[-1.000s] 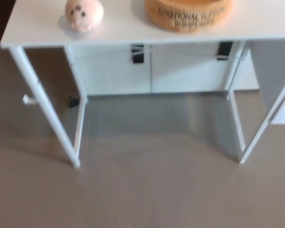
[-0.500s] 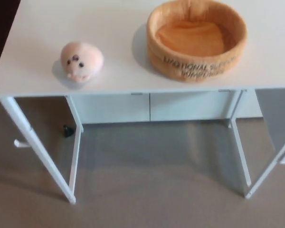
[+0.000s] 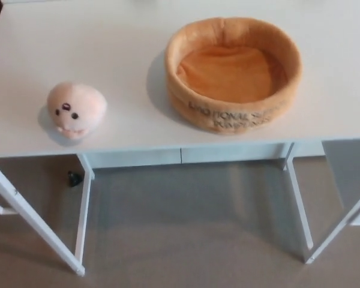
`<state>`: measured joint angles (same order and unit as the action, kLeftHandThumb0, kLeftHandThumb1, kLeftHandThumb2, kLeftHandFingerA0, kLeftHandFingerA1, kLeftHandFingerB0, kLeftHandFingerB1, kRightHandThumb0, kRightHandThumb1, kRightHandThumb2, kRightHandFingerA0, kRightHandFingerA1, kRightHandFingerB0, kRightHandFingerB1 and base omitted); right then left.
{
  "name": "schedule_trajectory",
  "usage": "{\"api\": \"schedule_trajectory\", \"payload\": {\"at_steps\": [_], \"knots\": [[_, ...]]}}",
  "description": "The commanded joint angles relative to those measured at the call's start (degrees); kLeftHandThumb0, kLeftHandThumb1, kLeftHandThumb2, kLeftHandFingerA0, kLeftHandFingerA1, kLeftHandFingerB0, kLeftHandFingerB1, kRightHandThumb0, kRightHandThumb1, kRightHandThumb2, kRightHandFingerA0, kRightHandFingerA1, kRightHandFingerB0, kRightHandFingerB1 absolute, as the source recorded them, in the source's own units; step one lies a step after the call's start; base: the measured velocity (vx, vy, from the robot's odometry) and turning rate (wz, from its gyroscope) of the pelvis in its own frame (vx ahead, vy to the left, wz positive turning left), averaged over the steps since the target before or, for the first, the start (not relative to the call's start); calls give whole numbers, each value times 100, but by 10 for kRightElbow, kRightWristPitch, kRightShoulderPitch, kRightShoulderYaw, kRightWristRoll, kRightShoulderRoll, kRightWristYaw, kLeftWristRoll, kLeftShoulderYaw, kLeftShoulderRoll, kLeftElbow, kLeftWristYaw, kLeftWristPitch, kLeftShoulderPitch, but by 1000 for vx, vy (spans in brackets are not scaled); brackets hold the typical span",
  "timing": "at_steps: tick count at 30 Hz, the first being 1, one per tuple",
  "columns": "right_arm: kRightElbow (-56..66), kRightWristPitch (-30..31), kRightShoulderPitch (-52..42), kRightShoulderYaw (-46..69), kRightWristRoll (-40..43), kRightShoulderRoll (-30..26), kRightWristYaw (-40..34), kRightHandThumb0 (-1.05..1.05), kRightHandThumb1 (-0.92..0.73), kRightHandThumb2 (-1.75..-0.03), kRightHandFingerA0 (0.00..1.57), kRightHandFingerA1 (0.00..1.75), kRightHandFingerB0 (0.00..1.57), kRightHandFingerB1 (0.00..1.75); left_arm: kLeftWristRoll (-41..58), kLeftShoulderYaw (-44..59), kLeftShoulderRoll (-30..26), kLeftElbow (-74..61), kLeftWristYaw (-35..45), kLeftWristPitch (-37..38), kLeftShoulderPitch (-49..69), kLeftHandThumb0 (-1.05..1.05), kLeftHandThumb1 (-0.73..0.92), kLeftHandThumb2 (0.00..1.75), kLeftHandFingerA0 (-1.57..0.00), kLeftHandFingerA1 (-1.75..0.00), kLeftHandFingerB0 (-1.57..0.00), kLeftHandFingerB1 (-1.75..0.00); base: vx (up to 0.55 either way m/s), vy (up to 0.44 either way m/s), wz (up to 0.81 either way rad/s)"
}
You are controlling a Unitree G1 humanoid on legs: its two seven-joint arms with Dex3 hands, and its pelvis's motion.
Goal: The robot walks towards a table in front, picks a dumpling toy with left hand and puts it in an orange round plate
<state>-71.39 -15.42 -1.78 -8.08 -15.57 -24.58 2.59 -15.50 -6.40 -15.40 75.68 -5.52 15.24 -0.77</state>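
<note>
Here, you have the dumpling toy (image 3: 75,110) sitting near the front left edge of the white table (image 3: 114,42), its little face turned toward the camera. The orange round plate (image 3: 233,74) (a soft, high-rimmed one with dark lettering on its side) stands well apart to the toy's right and holds nothing. Neither robot hand shows, so you cannot tell their state.
</note>
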Motion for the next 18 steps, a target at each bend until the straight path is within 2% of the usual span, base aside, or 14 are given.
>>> {"api": "schedule_trajectory", "payload": {"at_steps": [1,3,5,7,8,10,11,12,14,18], "knots": [[-2,7,0,0,-1,0,1,-41,-63,-59,88,54,45,40,-5,-1,-12,3,-1,-2,5,-30,56,57,-70,-46,-34,-32,131,162,57],[1,5,-1,1,0,-1,2,-42,-62,-59,89,54,46,40,-5,-1,-12,3,1,-2,4,-33,57,62,-72,-51,-32,-34,182,182,5],[7,2,-3,1,1,-3,3,-41,-62,-59,88,54,46,40,-2,1,-11,3,3,-3,3,-29,56,57,-76,-52,-34,-32,138,157,3],[7,4,-3,0,0,-3,3,-41,-62,-59,89,54,46,40,-3,0,-12,3,3,-3,3,-33,57,62,-74,-50,-33,-34,85,96,5],[5,4,-3,1,1,-2,5,-41,-62,-59,89,53,47,39,-4,-1,-12,3,2,-3,4,-30,56,58,-63,-44,-34,-32,0,0,0],[3,3,-4,3,2,-2,6,-41,-62,-59,89,53,47,39,-3,-1,-11,3,1,-3,4,-30,56,58,-63,-44,-34,-32,21,-17,4],[3,4,-3,4,4,-1,9,-42,-62,-59,89,54,47,39,-3,0,-11,3,1,-5,3,-32,57,60,-69,-47,-34,-33,0,0,0],[1,6,-2,3,3,-1,9,-41,-63,-58,88,53,47,39,-1,1,-11,3,2,-5,3,-27,56,57,-80,-54,-34,-32,69,-109,7],[-1,7,0,3,2,0,8,-41,-62,-58,87,54,47,39,0,3,-11,3,6,-3,3,-29,56,57,-75,-52,-34,-32,42,-169,15],[3,8,-1,2,1,-1,8,-41,-62,-58,88,53,47,40,0,4,-12,4,9,-3,3,-29,57,57,-77,-54,-34,-32,-48,-271,4]]}}
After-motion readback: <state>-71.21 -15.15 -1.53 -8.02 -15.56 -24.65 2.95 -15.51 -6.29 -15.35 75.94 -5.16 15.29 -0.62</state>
